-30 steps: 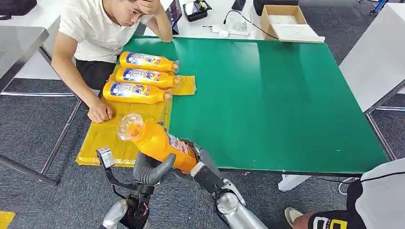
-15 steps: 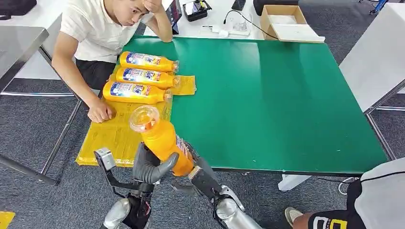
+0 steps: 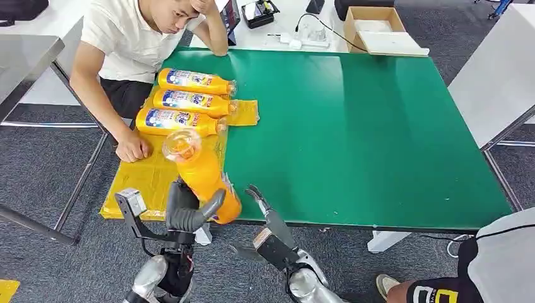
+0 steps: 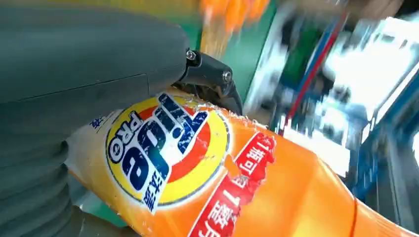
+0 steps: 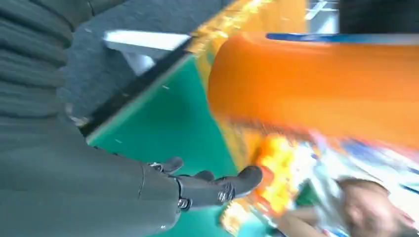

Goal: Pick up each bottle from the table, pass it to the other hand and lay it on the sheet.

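Left hand [image 3: 186, 211] is clamped round the lower body of the orange bottle [image 3: 200, 173], held tilted over the near edge of the yellow sheet [image 3: 135, 180], cap end pointing far. Right hand [image 3: 268, 218] is just beside it, fingers apart, holding nothing — the pass looks done. Next move, I'd judge: swing left and lower it near the three bottles [image 3: 183, 101] already laid down. Left wrist view gives the label close up; right wrist view shows the open fingers [image 5: 217, 187].
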You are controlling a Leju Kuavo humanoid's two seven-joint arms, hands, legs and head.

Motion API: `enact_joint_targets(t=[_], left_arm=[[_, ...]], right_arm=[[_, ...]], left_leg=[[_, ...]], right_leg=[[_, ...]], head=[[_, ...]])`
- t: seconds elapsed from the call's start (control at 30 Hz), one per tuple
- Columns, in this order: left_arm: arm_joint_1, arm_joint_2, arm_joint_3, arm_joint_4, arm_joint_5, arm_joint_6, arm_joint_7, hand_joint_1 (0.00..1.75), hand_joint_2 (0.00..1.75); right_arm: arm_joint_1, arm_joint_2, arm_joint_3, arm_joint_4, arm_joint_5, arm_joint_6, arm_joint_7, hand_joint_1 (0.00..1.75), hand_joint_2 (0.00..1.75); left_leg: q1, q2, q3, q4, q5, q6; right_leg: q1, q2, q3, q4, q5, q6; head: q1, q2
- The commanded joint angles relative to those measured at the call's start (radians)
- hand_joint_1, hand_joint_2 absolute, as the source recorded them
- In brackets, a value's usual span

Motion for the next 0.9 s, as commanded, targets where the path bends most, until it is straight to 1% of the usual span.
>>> enact_joint_targets(t=[0.03, 0.07, 0.1, 0.13, 0.2, 0.23, 0.27, 0.3, 0.33, 0.37, 0.4, 0.43, 0.47, 0.53, 0.57, 0.6, 0.63, 0.7, 0.73, 0.77, 0.8, 0.83, 0.87, 0.9], left_arm=[[-0.191, 0.025, 0.126, 0.245, -0.542, 0.464, -0.13, 1.75, 1.75], [-0.203, 0.003, 0.193, 0.286, -0.74, 0.473, -0.116, 1.75, 1.75], [-0.21, -0.008, 0.222, 0.307, -0.835, 0.473, -0.103, 1.73, 1.75], [-0.228, -0.024, 0.254, 0.355, -0.949, 0.473, -0.1, 1.75, 1.75], [-0.228, -0.024, 0.254, 0.355, -0.949, 0.473, -0.1, 1.75, 1.75], [-0.228, -0.024, 0.254, 0.355, -0.949, 0.473, -0.1, 1.75, 1.75], [-0.228, -0.024, 0.254, 0.355, -0.949, 0.473, -0.1, 1.75, 1.75], [-0.228, -0.024, 0.254, 0.355, -0.949, 0.473, -0.1, 1.75, 1.75], [-0.253, -0.026, 0.235, 0.426, -0.991, 0.464, -0.089, 1.75, 1.75], [-0.269, -0.015, 0.211, 0.458, -0.987, 0.442, -0.082, 1.57, 1.75], [-0.289, -0.004, 0.19, 0.498, -0.975, 0.415, -0.075, 1.62, 1.75], [-0.32, 0.009, 0.159, 0.559, -1.0, 0.426, -0.054, 1.66, 1.75], [-0.338, 0.013, 0.145, 0.596, -1.028, 0.43, -0.031, 1.71, 1.75], [-0.403, 0.012, 0.117, 0.725, -1.054, 0.409, 0.01, 1.68, 1.75], [-0.434, 0.015, 0.098, 0.788, -1.086, 0.397, 0.046, 1.64, 1.75], [-0.482, 0.025, 0.055, 0.881, -1.162, 0.363, 0.111, 1.55, 1.75], [-0.498, 0.021, 0.054, 0.913, -1.159, 0.325, 0.122, 1.52, 1.75], [-0.507, 0.021, 0.054, 0.933, -1.158, 0.302, 0.128, 1.52, 1.75], [-0.515, 0.022, 0.054, 0.951, -1.157, 0.289, 0.131, 1.54, 1.75], [-0.534, 0.021, 0.045, 0.988, -1.169, 0.245, 0.16, 1.5, 1.75], [-0.549, 0.019, 0.047, 1.015, -1.168, 0.207, 0.182, 1.34, 1.75], [-0.558, 0.02, 0.052, 1.031, -1.165, 0.186, 0.197, 1.43, 1.75], [-0.568, 0.021, 0.053, 1.049, -1.166, 0.167, 0.211, 1.34, 1.75], [-0.575, 0.023, 0.051, 1.059, -1.17, 0.156, 0.222, 1.31, 1.75]], right_arm=[[0.048, -0.091, 0.087, -0.486, -0.145, -0.091, -0.028, 0.0, 1.75], [0.046, -0.083, 0.074, -0.479, -0.13, -0.097, -0.028, 0.0, 1.75], [0.043, -0.08, 0.068, -0.469, -0.124, -0.093, -0.028, 0.0, 1.75], [0.036, -0.08, 0.065, -0.458, -0.105, -0.095, -0.028, 0.0, 1.75], [0.036, -0.08, 0.065, -0.458, -0.105, -0.095, -0.028, 0.0, 1.75], [0.036, -0.08, 0.065, -0.458, -0.105, -0.095, -0.028, 0.0, 1.75], [0.036, -0.08, 0.065, -0.458, -0.105, -0.095, -0.028, 0.0, 1.75], [0.036, -0.08, 0.065, -0.458, -0.105, -0.095, -0.028, 0.0, 1.75], [0.029, -0.088, 0.081, -0.447, -0.111, -0.105, -0.028, 0.0, 1.75], [0.024, -0.088, 0.088, -0.441, -0.121, -0.109, -0.028, 0.0, 1.75], [0.023, -0.091, 0.101, -0.453, -0.135, -0.118, -0.028, 0.0, 1.75], [0.024, -0.092, 0.118, -0.48, -0.165, -0.162, -0.028, 0.0, 1.75], [0.027, -0.086, 0.115, -0.489, -0.184, -0.179, -0.028, 0.0, 1.75], [0.022, -0.076, 0.113, -0.483, -0.2, -0.224, -0.028, 0.0, 1.75], [0.02, -0.07, 0.101, -0.471, -0.205, -0.227, -0.028, 0.0, 1.75], [0.015, -0.063, 0.084, -0.463, -0.219, -0.199, -0.028, 0.0, 1.75], [0.014, -0.061, 0.076, -0.461, -0.221, -0.191, -0.028, 0.0, 1.75], [0.014, -0.06, 0.075, -0.46, -0.221, -0.182, -0.028, 0.0, 1.75], [0.015, -0.058, 0.072, -0.46, -0.219, -0.178, -0.028, 0.0, 1.75], [0.017, -0.056, 0.069, -0.468, -0.221, -0.169, -0.028, 0.0, 1.75], [0.022, -0.05, 0.062, -0.47, -0.226, -0.155, -0.028, 0.0, 1.75], [0.025, -0.044, 0.058, -0.468, -0.229, -0.15, -0.028, 0.0, 1.75], [0.027, -0.04, 0.056, -0.466, -0.227, -0.147, -0.028, 0.0, 1.75], [0.028, -0.039, 0.056, -0.464, -0.225, -0.143, -0.028, 0.0, 1.75]], left_leg=[[0.0, -0.001, -0.001, 0.0, 0.0, -0.001], [0.001, -0.001, 0.001, 0.001, 0.0, -0.001], [0.001, -0.001, 0.001, 0.0, 0.0, -0.001], [0.001, -0.001, 0.004, 0.0, -0.001, -0.001], [0.001, -0.002, 0.002, -0.001, 0.0, -0.001], [0.001, -0.001, 0.005, -0.001, -0.001, -0.001], [0.0, -0.001, 0.003, -0.001, 0.0, -0.001], [0.001, -0.001, 0.005, -0.001, -0.001, -0.001], [0.001, 0.0, 0.006, 0.0, -0.001, -0.002], [0.001, 0.0, 0.004, -0.001, -0.001, -0.001], [0.001, -0.001, 0.006, -0.001, -0.001, -0.001], [0.0, -0.002, 0.003, -0.001, 0.0, -0.001], [0.0, -0.004, 0.005, -0.001, 0.0, -0.002], [0.001, -0.005, 0.007, -0.001, -0.001, -0.003], [0.001, -0.004, 0.005, -0.001, 0.0, -0.002], [0.0, -0.003, 0.003, -0.001, 0.001, -0.001], [0.001, -0.003, 0.005, -0.001, 0.0, -0.002], [0.0, -0.003, 0.002, -0.001, 0.001, -0.001], [0.001, -0.003, 0.004, -0.001, 0.0, -0.001], [0.001, -0.001, 0.005, 0.0, -0.001, -0.002], [0.001, 0.0, 0.004, 0.0, 0.0, -0.001], [0.001, 0.0, 0.003, 0.0, 0.0, -0.001], [0.001, 0.0, 0.004, 0.0, -0.001, -0.001], [0.001, 0.0, 0.006, 0.0, -0.001, -0.002]], right_leg=[[0.0, -0.001, -0.001, 0.001, 0.0, -0.001], [0.001, -0.002, 0.001, 0.001, -0.001, -0.002], [0.001, -0.001, 0.001, 0.0, 0.0, -0.001], [0.001, -0.001, 0.004, 0.001, -0.001, -0.002], [0.001, -0.001, 0.003, -0.001, 0.0, -0.001], [0.001, -0.001, 0.005, -0.001, -0.001, -0.002], [0.0, -0.001, 0.004, 0.0, -0.001, -0.001], [0.001, -0.001, 0.006, -0.001, -0.001, -0.002], [0.001, -0.001, 0.007, -0.001, -0.002, -0.003], [0.001, -0.001, 0.005, -0.001, -0.001, -0.002], [0.001, -0.002, 0.007, -0.001, -0.002, -0.002], [0.0, -0.003, 0.004, -0.001, -0.001, -0.002], [0.001, -0.004, 0.006, 0.0, -0.002, -0.002], [0.002, -0.005, 0.009, 0.0, -0.003, -0.004], [0.001, -0.004, 0.006, 0.0, -0.002, -0.003], [0.001, -0.004, 0.005, 0.0, -0.001, -0.002], [0.001, -0.004, 0.006, 0.0, -0.001, -0.003], [0.0, -0.003, 0.003, 0.0, 0.0, -0.001], [0.001, -0.003, 0.005, 0.0, -0.001, -0.002], [0.001, -0.002, 0.006, 0.0, -0.001, -0.003], [0.001, 0.0, 0.004, 0.0, 0.0, -0.002], [0.001, 0.0, 0.003, 0.0, 0.0, -0.002], [0.001, 0.0, 0.004, 0.001, -0.001, -0.002], [0.002, -0.001, 0.006, 0.0, -0.002, -0.003]], head=[[0.0, 0.0], [0.0, 0.0], [0.0, 0.0], [0.0, 0.0], [0.001, 0.0], [0.0, 0.0], [0.0, 0.0], [0.0, 0.0], [0.0, 0.0], [0.0, 0.0], [0.0, 0.0], [0.0, 0.0], [0.0, 0.0], [0.0, 0.0], [0.0, 0.0], [0.0, 0.0], [0.0, 0.0], [0.0, 0.0], [0.0, 0.0], [0.0, 0.0], [0.0, 0.0], [0.0, 0.0], [0.0, 0.0], [0.0, 0.0]])
